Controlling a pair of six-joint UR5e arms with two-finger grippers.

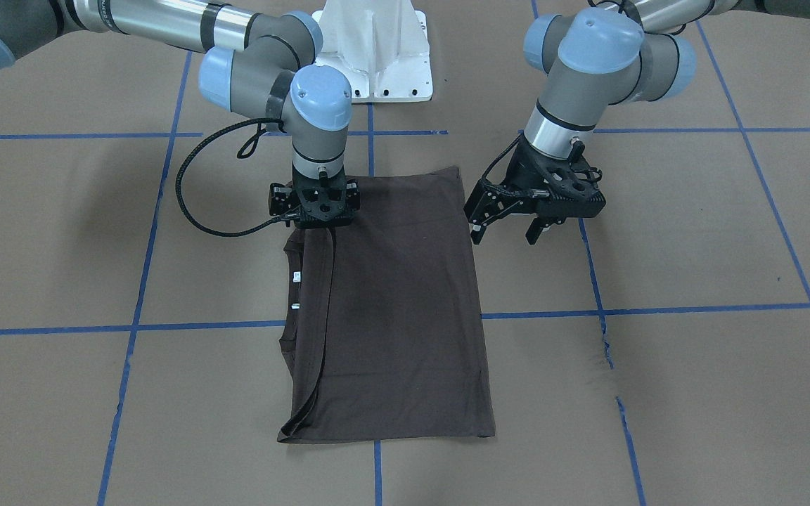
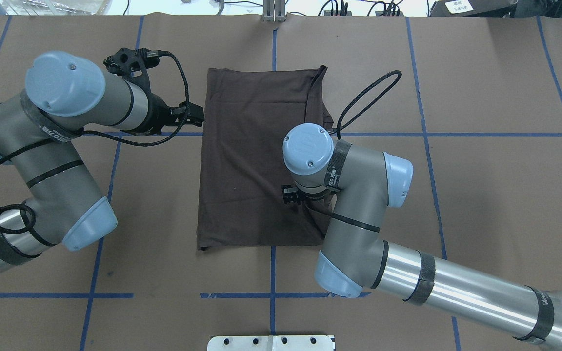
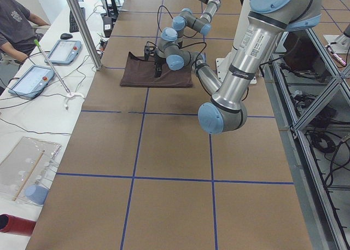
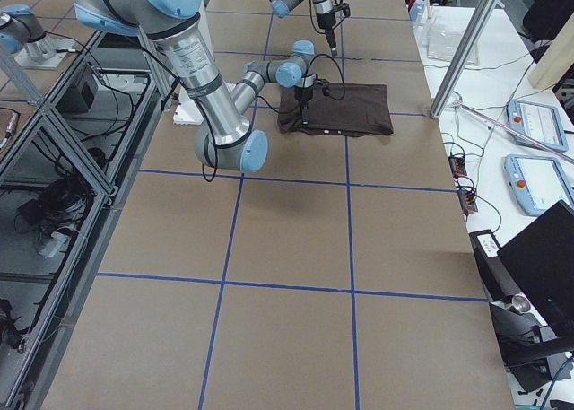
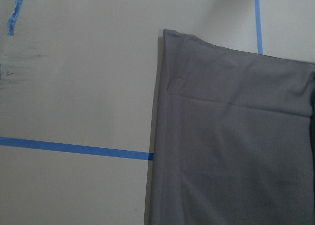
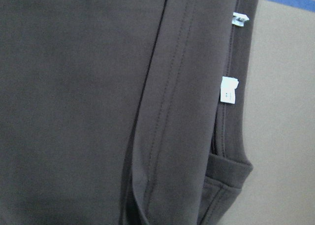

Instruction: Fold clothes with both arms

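The dark brown T-shirt [image 1: 405, 302] lies folded into a long rectangle on the brown table, with a narrow folded-over strip along its collar side. Its white neck tags [image 6: 229, 89] and ribbed collar [image 6: 231, 171] show close up in the right wrist view. My right gripper [image 1: 313, 223] points straight down onto the shirt's corner nearest the robot. It is open. My left gripper [image 1: 507, 232] hangs open just off the shirt's opposite long edge [image 5: 160, 136], holding nothing. From overhead, the shirt [image 2: 251, 161] lies between the two arms.
The white base pedestal [image 1: 373, 49] stands behind the shirt. Blue tape lines [image 1: 194, 325] cross the table, with a scuffed tear [image 1: 605, 351] beyond the left gripper. A seated person [image 3: 16, 25], tablets [image 3: 30, 77] and a metal post [image 3: 82, 25] are off the table's far side.
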